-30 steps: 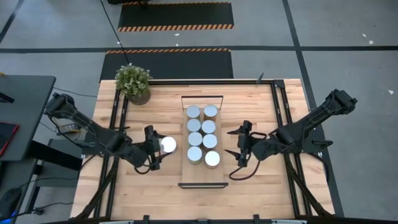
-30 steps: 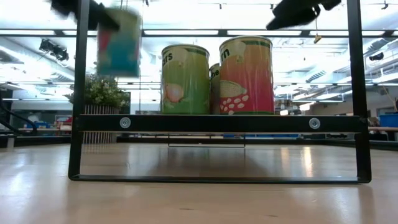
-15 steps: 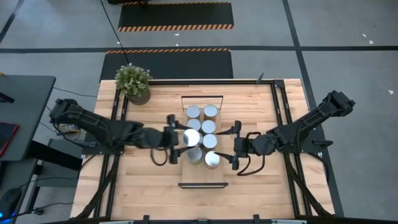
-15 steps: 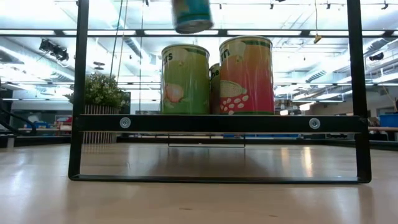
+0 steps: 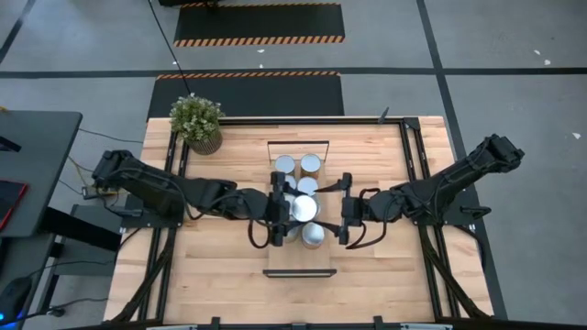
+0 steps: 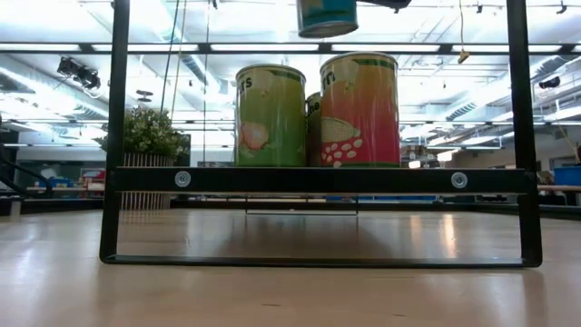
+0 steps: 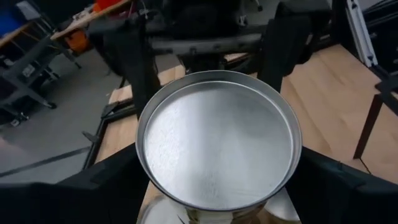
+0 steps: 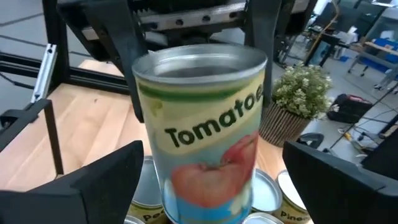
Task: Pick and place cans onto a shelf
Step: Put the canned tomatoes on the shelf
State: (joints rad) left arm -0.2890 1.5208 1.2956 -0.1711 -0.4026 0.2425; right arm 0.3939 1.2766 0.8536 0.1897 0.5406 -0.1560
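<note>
Carrying a blue-labelled tomato can with a shiny silver lid [image 5: 304,207], the left gripper [image 5: 279,209] pinches it above the cans already standing at centre frame in the high view, apparently seeking a free spot. Right beside it, the right gripper [image 5: 343,211] waits spread wide, perhaps ready to steady things. Below, the long light-wood shelf with black end bars [image 5: 297,258] carries grey-green and orange-brown cans [image 6: 270,115]; farther off stands a potted green plant [image 5: 196,121].

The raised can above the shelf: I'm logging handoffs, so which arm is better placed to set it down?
Left. The left gripper holds the raised can over the cans on the shelf. The right gripper is open beside it, empty.
</note>
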